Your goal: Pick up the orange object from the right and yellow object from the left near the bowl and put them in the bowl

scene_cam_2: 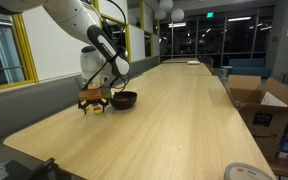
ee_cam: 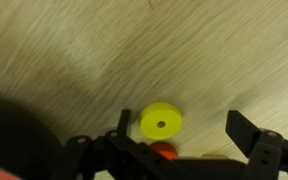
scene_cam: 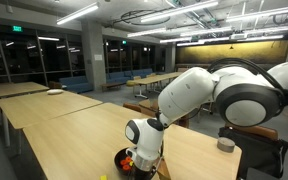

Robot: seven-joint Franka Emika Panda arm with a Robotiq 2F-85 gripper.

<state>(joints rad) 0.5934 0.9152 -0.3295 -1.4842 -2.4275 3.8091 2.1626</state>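
Wrist view: the pale wood-grain desk filled most of the frame, and the black two-fingered pincer came in from the lower edge.
Pincer: its fingers stood wide apart, one tip left of centre and the other towards the right side of the frame. It had hold of nothing.
Yellow object: a flat round yellow-green disc with a small hole in its middle lay on the desk just below the centre of the frame. It sat between the two fingers and nearer the left one; whether it touched that finger could not be told.
Orange object: a small orange piece showed directly below the yellow-green disc, near the lower edge. It was partly hidden behind the pincer's body, and its shape could not be made out.
Lower left corner: a dark blurred mass sat there, too soft to name.
Bowl: the small round black bowl stood on the desk left of centre in an exterior view, just to the right of the lowered pincer.
Arm: the white jointed robot arm swept in from the right of an exterior view and bent down to the desk at lower centre.
Surroundings: a grey cylindrical roll stood on the desk at lower right, well apart from the black bowl. Brown cardboard boxes stood beside the desk at the right of an exterior view.
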